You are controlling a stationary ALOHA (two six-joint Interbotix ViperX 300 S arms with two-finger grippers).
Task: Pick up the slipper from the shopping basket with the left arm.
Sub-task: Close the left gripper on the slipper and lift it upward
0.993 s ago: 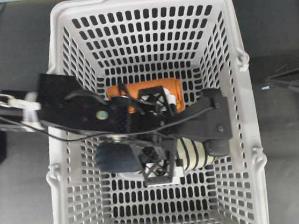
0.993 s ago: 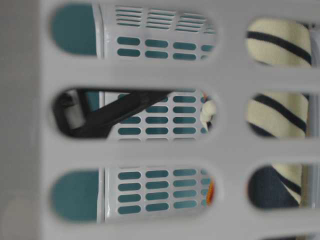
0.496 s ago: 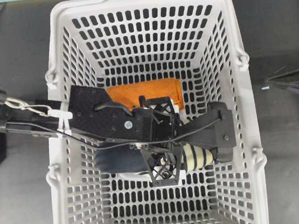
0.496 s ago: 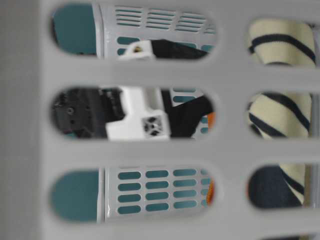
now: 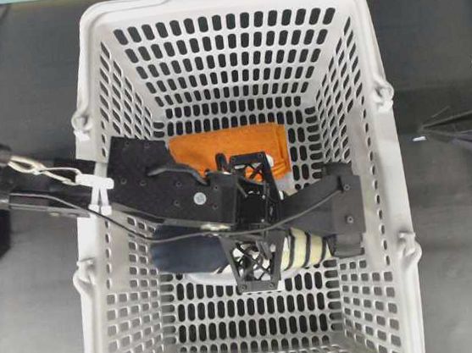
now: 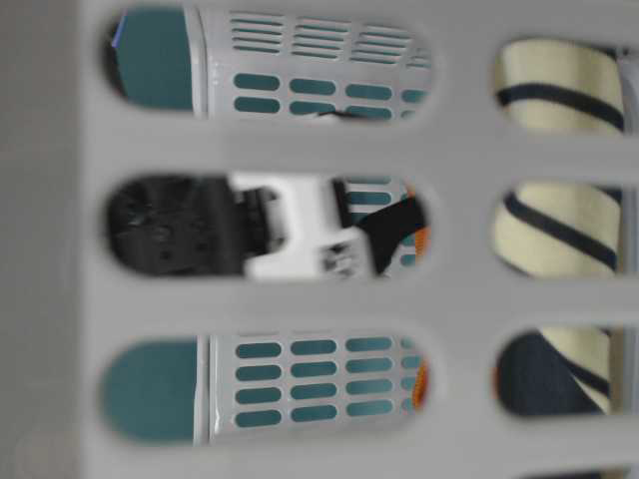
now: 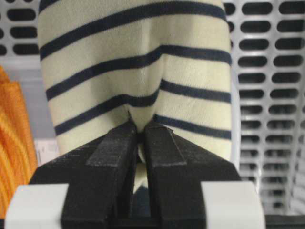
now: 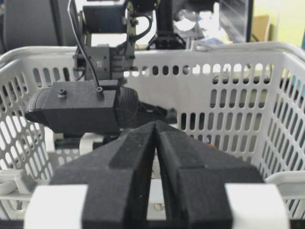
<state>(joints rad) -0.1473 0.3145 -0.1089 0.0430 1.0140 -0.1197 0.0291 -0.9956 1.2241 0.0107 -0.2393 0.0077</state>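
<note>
Light-grey plastic all round: the shopping basket (image 5: 94,90) holds everything. The left arm (image 5: 165,193) reaches down into its middle. On the floor, the slipper (image 5: 306,248) lies just beside an orange cloth (image 5: 228,147). The left gripper (image 7: 139,131) is pinched nearly closed on a fold of striped fabric. Outside, the right gripper (image 8: 156,128) hangs with tips together, holding nothing.
</note>
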